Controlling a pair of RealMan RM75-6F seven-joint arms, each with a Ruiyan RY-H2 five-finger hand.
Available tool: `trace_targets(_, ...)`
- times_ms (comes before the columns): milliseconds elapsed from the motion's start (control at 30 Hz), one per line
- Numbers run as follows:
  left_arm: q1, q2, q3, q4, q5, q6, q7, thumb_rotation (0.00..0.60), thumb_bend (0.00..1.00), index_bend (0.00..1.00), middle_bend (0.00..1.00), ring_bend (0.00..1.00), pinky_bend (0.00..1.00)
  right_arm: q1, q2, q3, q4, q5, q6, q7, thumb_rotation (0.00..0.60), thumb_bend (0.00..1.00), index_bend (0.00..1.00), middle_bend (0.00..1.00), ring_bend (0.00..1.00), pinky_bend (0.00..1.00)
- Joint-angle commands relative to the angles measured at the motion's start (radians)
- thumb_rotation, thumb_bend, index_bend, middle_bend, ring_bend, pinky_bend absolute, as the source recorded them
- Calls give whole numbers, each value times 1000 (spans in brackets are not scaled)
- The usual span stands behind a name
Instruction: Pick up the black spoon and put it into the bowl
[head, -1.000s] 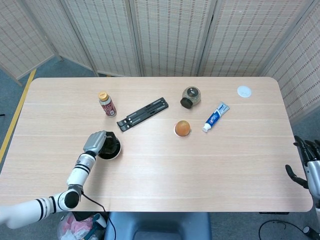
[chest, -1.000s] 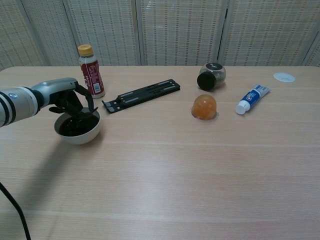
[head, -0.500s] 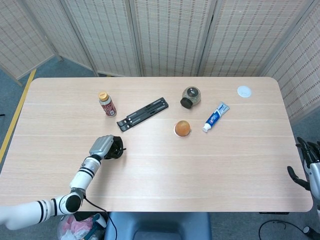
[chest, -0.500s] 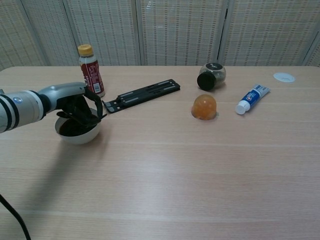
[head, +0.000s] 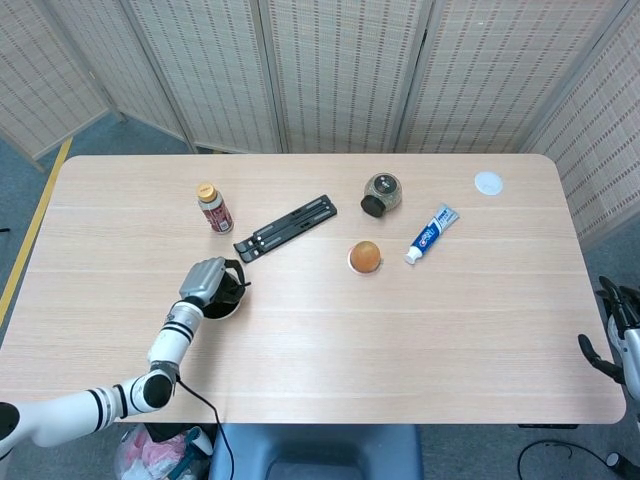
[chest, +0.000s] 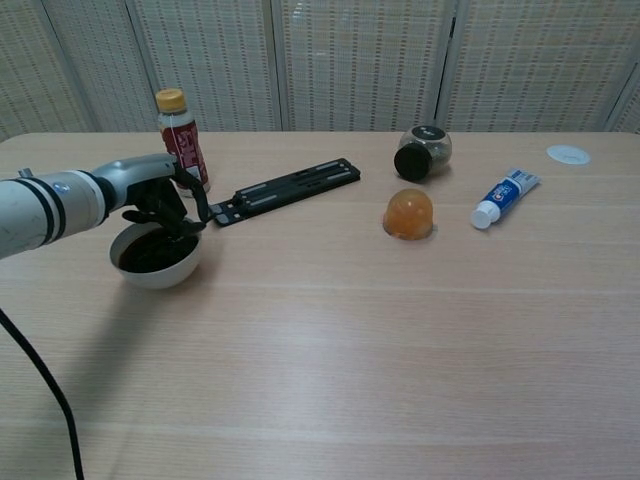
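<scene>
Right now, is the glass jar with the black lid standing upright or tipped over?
Tipped over. The glass jar lies on its side on the table, its black lid facing sideways toward the camera rather than up.

Bright, even light from above, soft faint shadows, both views sharp, no glare

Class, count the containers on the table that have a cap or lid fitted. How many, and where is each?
3. The small bottle stands upright behind the left hand; the jar lies on its side at the back; the toothpaste tube lies flat towards the right.
</scene>
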Motion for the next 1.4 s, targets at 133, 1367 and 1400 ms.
trace_targets(133, 16, 39, 9, -32, 0, -3, -4, 600, 573, 671, 1000, 943, 1000, 5, -1, 2, 1, -4, -3, -1, 600, 235, 85, 271, 191, 150)
trace_targets(1367, -18, 37, 23, -21, -52, -17, 23, 600, 572, 670, 1000, 943, 1000, -13, 0, 3, -2, -4, 20, 14, 600, 236, 85, 272, 193, 150)
trace_targets(1400, -15, 42, 25, -25, -51, -16, 22, 600, 573, 670, 1000, 943, 1000, -12, -1, 4, -2, -4, 19, 13, 600, 236, 85, 272, 193, 150)
